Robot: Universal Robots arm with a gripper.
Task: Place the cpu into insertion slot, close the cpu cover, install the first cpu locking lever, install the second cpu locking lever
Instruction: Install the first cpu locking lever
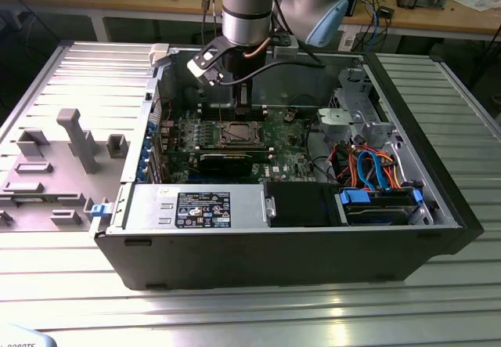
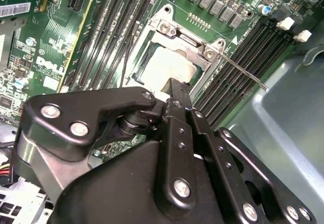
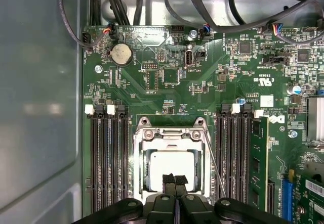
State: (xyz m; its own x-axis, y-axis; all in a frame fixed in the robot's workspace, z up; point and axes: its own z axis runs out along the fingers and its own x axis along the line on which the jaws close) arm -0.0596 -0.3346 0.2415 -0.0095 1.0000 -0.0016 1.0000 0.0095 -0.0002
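The cpu (image 3: 171, 166) sits in the insertion slot (image 3: 136, 163), the cpu cover (image 3: 172, 142) apparently down, one locking lever (image 3: 212, 162) looks unlatched, and the gripper (image 3: 175, 179) holds its jaws closed, empty.

An open black computer case (image 1: 313, 249) lies on the ribbed surface (image 1: 235, 316), a grey moulded tray (image 1: 55, 175) beside it. Orange and blue cables (image 1: 374, 165) crowd what seems a drive bay (image 1: 377, 207); a coin battery (image 3: 121, 53) dots the motherboard (image 3: 212, 87).

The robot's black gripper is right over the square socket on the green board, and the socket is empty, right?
Not empty. In the first wrist view the cpu lies in the insertion slot. The rest is right: the gripper is over the socket, on the green board.
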